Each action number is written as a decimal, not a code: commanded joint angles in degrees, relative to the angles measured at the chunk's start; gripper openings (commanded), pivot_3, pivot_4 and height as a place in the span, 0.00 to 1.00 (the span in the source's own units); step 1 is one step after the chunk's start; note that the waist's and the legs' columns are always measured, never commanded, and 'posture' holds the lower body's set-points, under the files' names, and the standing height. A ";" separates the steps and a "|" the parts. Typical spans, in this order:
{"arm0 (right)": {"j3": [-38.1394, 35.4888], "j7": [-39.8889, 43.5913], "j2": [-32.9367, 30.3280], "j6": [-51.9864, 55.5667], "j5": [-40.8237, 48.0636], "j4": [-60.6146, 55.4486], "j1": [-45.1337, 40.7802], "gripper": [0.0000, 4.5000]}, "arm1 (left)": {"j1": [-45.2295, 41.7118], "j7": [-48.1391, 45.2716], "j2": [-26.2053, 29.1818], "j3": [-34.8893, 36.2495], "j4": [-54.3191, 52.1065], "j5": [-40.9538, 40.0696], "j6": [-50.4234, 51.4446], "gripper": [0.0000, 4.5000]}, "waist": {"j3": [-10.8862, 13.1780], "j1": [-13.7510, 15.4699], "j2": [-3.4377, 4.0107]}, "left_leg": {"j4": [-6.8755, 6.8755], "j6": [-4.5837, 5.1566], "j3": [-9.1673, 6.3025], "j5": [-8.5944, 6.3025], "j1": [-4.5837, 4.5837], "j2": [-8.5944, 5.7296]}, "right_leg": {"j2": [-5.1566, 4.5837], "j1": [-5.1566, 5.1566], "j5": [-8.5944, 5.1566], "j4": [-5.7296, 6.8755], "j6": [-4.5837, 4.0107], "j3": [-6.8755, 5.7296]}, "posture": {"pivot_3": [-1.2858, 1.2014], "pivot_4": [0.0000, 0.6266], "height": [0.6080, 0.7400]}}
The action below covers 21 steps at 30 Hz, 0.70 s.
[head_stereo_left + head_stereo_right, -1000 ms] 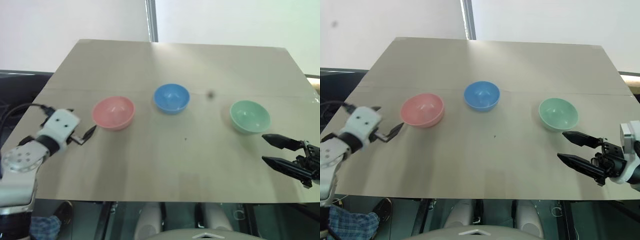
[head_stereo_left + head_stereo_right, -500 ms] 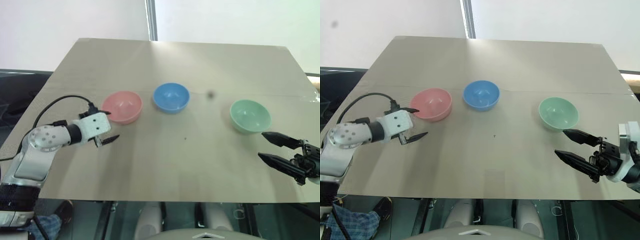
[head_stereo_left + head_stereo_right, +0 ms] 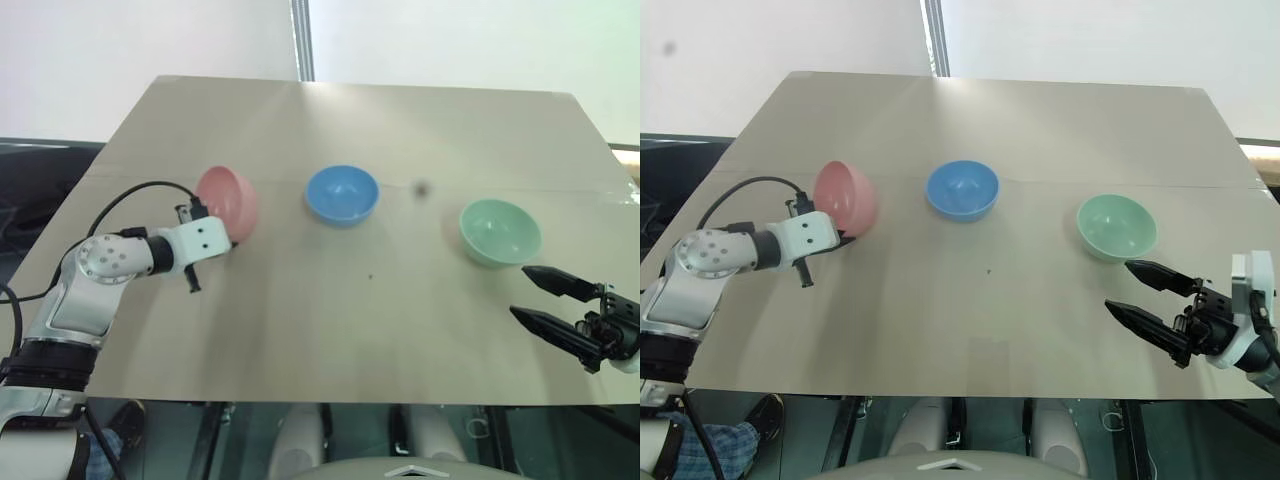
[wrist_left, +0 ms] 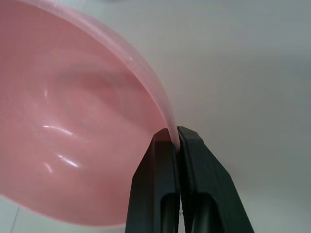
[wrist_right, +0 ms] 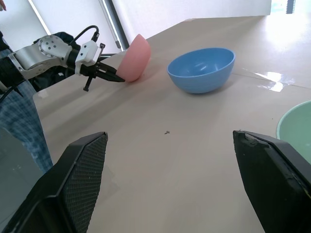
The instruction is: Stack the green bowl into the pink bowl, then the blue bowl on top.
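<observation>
**Left gripper pinching the rim of the tipped pink bowl**

The table (image 3: 330, 320), a broad tan surface, carries three small bowls spread in a rough row across its middle. The left arm reaches in from the table's left edge; the left gripper (image 4: 174, 136) is closed on the rim of the pink bowl (image 3: 228, 203), its two black fingers (image 4: 158, 170) pressed together with the thin rim edge between them. The pink bowl stands tipped up on its side at the left end of the row, its opening turned toward the left arm and its rounded underside facing the blue bowl (image 3: 342, 194). The blue bowl sits upright near the table's centre, apart from the pink one. The green bowl (image 3: 499, 232) sits upright at the right end, well apart from the blue bowl. The right gripper (image 3: 545, 300) hovers over the table's near right corner, just in front of the green bowl, its fingers spread wide and holding nothing. A small dark speck (image 3: 422, 186) marks the table between the blue and green bowls.
</observation>
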 commanded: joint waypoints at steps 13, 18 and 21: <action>2.65 -1.51 0.51 -1.64 -0.53 -0.73 -4.06 1.00 | -35.02 -31.85 -11.59 -18.24 -0.59 -7.39 -23.48 0.01 | 0.06 -0.34 0.06 | 0.68 0.01 -0.12 0.00 0.02 0.03 | 0.24 0.08 0.00 0.55 0.00 0.15 | 0.52 0.24 1.00; 2.45 -2.77 1.96 -2.51 -0.89 -2.15 -2.49 1.00 | -41.30 -37.50 -5.59 -25.41 5.35 -11.57 -32.88 0.01 | 0.14 -0.16 0.08 | 0.69 0.01 -0.21 0.01 -0.07 0.07 | 0.31 0.00 -0.01 0.56 0.00 0.10 | 0.52 0.24 1.00; 2.54 -3.57 2.77 -3.17 -1.01 -3.05 -1.26 1.00 | -45.10 -37.50 -1.64 -30.62 10.12 -11.81 -41.06 0.01 | 0.14 -0.10 0.10 | 0.69 0.01 -0.22 0.00 -0.08 0.06 | 0.30 0.01 -0.01 0.54 0.01 0.09 | 0.52 0.24 1.00</action>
